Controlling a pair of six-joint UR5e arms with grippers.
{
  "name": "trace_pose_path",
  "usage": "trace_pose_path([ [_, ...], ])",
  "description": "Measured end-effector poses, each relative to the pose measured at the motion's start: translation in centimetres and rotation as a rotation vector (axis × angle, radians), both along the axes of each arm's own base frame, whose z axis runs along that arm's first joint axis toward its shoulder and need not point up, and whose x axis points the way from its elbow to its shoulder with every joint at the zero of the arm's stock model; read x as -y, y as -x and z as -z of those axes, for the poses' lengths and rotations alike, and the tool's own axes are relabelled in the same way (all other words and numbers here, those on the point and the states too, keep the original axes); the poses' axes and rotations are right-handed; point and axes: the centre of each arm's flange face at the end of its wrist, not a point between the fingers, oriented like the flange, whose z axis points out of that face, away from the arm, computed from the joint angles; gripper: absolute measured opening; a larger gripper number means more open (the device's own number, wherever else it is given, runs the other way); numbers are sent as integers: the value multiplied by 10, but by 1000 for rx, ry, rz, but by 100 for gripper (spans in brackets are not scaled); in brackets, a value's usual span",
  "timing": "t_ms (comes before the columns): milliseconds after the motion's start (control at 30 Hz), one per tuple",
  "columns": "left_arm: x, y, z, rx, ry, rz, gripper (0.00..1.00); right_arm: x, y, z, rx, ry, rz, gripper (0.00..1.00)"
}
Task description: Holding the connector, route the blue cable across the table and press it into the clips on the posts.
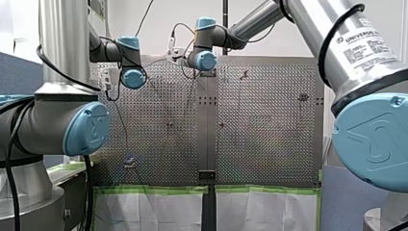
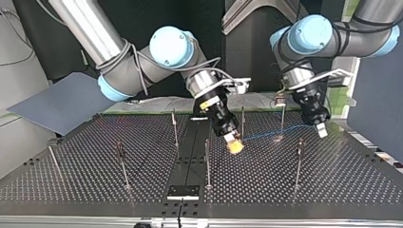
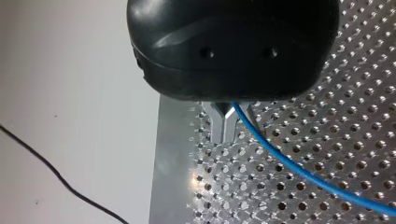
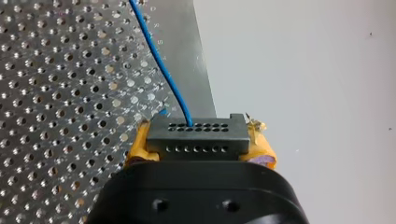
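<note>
Risks: thin blue cable leaves connector through single hole; hard pull between arms could tear it out or twist block in pads. Slack span could snag on post instead of seating.

Right gripper: yellow pads closed on connector's sides.

Left gripper: metal fingers nearly together, cable passing between; pinched or sliding, unclear.

Cable spans between grippers, just above perforated table, in top view's right half.

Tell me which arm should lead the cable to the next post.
Right, most likely. My right gripper is shut on the connector, where the blue cable ends, so it can pull the run along. My left gripper sits partway along the cable, better suited to guiding.
</note>
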Motion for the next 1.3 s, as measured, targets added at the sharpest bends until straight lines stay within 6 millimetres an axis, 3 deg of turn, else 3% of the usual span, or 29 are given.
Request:
trace_pose_path([
  [300,-7,-10,-7,48,11,50,0,0,-19,21,-21,-18,-18,0],
  [433,-11,-16,1,38,16,57,0,-1,-23,32,-33,-30,-22,0],
  [633,-17,-24,14,15,14,45,0,0,-25,38,-36,-45,-25,0],
  [1000,-25,-37,5,84,16,91,0,9,-25,52,-42,-66,-19,0],
  [1300,-30,-49,9,81,11,98,0,18,-21,54,-42,-69,-7,0],
])
